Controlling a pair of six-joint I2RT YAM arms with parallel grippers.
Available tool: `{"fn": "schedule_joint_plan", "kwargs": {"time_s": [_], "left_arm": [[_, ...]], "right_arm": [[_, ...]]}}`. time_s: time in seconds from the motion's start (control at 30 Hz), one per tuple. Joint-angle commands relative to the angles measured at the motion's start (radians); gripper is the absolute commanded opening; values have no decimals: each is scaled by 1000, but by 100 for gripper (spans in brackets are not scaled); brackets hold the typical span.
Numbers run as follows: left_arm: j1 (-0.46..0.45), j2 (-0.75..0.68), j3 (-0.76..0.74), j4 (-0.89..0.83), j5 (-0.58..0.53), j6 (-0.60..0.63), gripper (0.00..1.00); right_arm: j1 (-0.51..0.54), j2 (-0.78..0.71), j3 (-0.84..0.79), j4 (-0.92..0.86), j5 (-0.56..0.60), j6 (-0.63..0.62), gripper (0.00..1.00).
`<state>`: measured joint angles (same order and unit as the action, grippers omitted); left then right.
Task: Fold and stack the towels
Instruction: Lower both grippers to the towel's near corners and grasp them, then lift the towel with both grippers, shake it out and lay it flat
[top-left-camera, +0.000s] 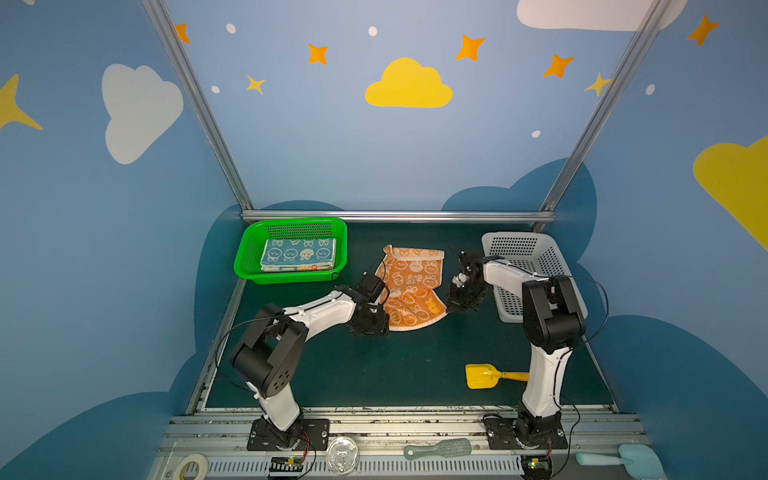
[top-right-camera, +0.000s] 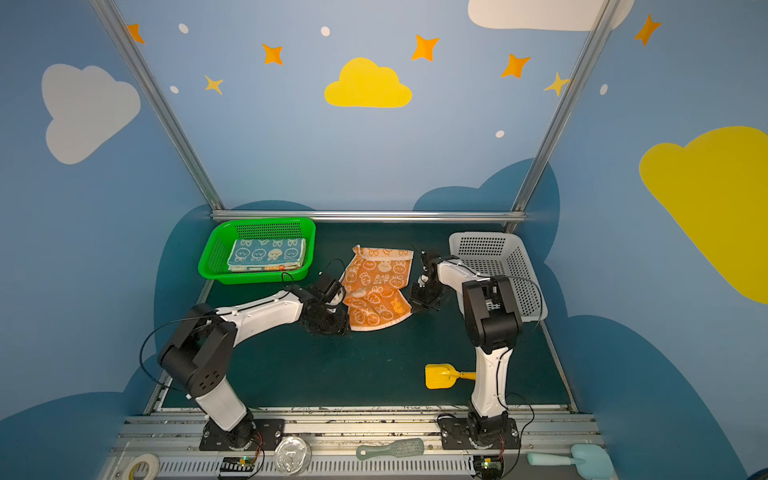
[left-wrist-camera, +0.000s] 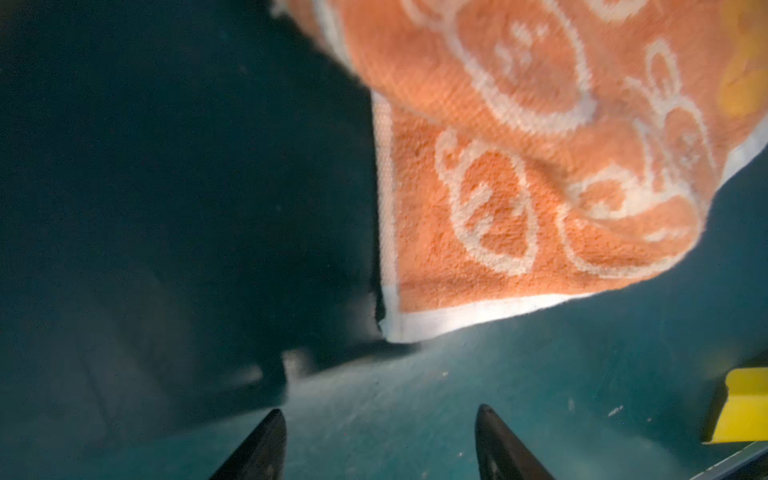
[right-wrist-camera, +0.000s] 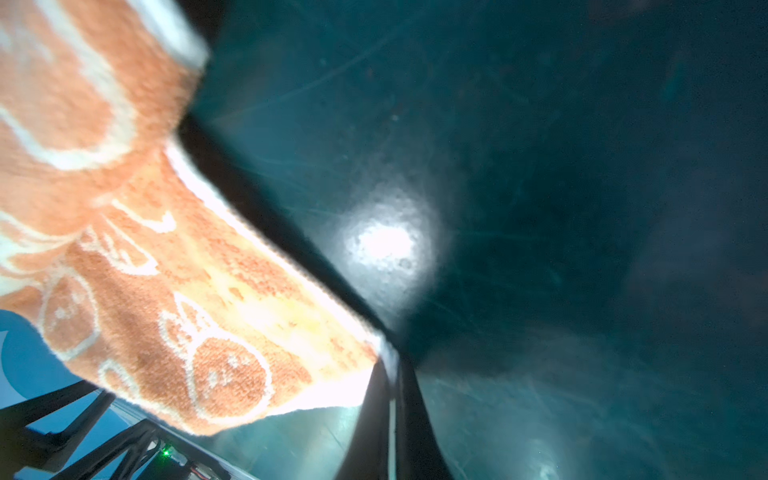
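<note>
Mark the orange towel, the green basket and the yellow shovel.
orange towel (top-left-camera: 409, 286): in a top view, on its printed middle.
green basket (top-left-camera: 248, 253): in a top view, on its left mesh wall.
yellow shovel (top-left-camera: 480, 376): in a top view, on its blade.

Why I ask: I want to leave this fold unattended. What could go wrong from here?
1. The right gripper pinches only the corner tip of the orange towel; it may slip free when lifted.
2. The left gripper is open with the towel's other near corner ahead of its jaws, not between them; closing here could miss.
3. The towel lies bunched, so the fold may skew.
</note>
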<state>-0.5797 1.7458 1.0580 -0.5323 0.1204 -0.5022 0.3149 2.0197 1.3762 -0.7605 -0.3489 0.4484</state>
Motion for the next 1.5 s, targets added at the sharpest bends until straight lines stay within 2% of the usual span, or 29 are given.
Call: {"fn": "schedule_joint_plan", "kwargs": {"time_s": [0.0,0.23,0.47,1.1,1.27,1.43,1.47], "left_arm": [[-10,43,37,4,23,-7,66],[-20,107,82,-16,-46,0,54],[-20,154,77,-7,-80,5,36],[-9,204,88,33,-150,12,31],[-7,213,76,36,-154,19,21],[-5,223,70,37,-178,29,3],[0,224,71,38,-181,31,3]], "right_arm": [[17,-16,-15,-3,9,3,0],[21,-34,-26,0,4,-3,0],[23,-48,-31,0,1,-7,0],[23,-68,-34,-6,2,-28,0],[23,-69,-34,-4,-1,-26,0],[23,-76,-26,-9,-8,-27,0],[23,-79,-23,-14,-8,-29,0]]}}
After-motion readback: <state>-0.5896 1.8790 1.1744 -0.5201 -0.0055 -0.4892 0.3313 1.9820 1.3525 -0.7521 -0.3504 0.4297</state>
